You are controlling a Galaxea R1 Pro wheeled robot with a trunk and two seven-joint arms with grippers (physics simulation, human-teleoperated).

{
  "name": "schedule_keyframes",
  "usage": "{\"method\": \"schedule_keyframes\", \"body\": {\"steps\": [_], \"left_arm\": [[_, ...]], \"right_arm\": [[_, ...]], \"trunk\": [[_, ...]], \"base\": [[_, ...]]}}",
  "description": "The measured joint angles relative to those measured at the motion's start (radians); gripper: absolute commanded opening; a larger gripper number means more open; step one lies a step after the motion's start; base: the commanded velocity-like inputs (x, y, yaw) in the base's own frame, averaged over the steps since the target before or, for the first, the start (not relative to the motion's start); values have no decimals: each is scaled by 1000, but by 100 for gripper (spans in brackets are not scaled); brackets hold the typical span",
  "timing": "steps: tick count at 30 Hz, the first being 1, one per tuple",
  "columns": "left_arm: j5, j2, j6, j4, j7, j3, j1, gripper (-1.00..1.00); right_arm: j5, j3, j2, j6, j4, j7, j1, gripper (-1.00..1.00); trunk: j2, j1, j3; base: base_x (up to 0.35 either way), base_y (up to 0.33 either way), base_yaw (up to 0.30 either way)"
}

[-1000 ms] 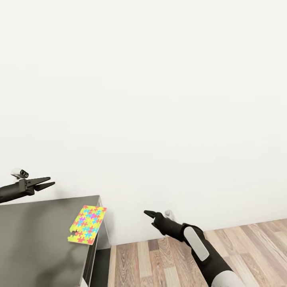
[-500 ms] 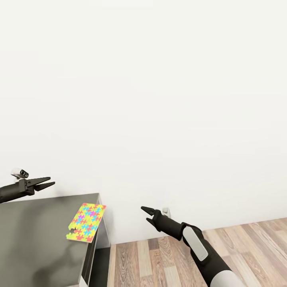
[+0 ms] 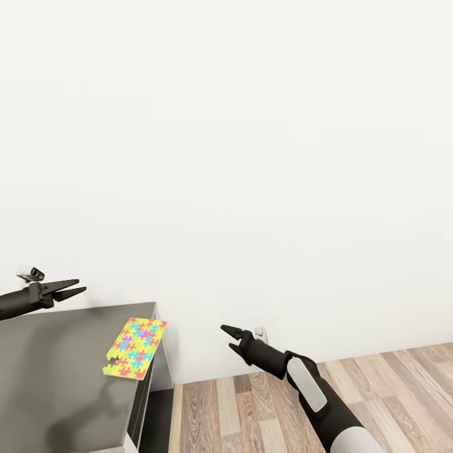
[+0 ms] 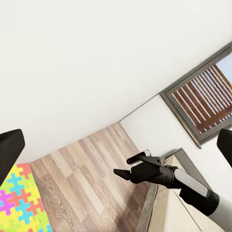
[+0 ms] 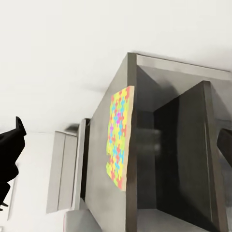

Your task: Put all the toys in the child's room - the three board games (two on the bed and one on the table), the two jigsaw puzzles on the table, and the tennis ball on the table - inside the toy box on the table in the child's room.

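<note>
My right gripper point(image 3: 228, 336) sits low and centre in the head view, fingers parted a little with nothing between them, pointing toward the left of the frame over the plank floor point(image 3: 390, 396). The black-and-white forearm behind it runs down to the lower right corner. In the left wrist view the same gripper point(image 4: 124, 166) shows in the lower middle, its two dark fingers spread and empty, the wood floor point(image 4: 87, 179) behind it.

My left gripper point(image 3: 74, 288) is at the far left edge of the head view, hanging above the back of the dark grey cabinet point(image 3: 56, 377). Its fingers are slightly apart and hold nothing.

One jigsaw puzzle point(image 3: 134, 347) lies flat on the cabinet top near its right-hand edge, in the lower left of the head view, between the two grippers and touching neither. It is a multicolour sheet of yellow, green, pink and blue pieces, with a notch at its near left corner. The right wrist view shows the puzzle point(image 5: 118, 137) in the middle of the frame, on the cabinet's top surface point(image 5: 99, 159); the left wrist view catches a corner of it point(image 4: 19, 203) at the lower left.

A plain white wall point(image 3: 251, 157) takes up the upper part of the head view.
</note>
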State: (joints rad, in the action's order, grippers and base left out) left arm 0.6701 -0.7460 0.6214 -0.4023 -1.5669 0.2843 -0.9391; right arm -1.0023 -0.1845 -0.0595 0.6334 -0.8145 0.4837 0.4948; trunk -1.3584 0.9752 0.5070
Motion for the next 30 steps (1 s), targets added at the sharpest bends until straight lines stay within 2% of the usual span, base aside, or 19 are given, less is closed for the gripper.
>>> {"method": "schedule_keyframes", "body": {"steps": [12,30], "left_arm": [[3,-6,0,1,0,0,0,100],[3,-6,2,2,0,0,0,100]], "right_arm": [[0,0,0,0,0,1,0,100],[0,-1,0,-2,0,-1,-1,100]], "trunk": [[0,0,0],[0,0,0]], "base": [[0,8,0],[18,136,0]]}}
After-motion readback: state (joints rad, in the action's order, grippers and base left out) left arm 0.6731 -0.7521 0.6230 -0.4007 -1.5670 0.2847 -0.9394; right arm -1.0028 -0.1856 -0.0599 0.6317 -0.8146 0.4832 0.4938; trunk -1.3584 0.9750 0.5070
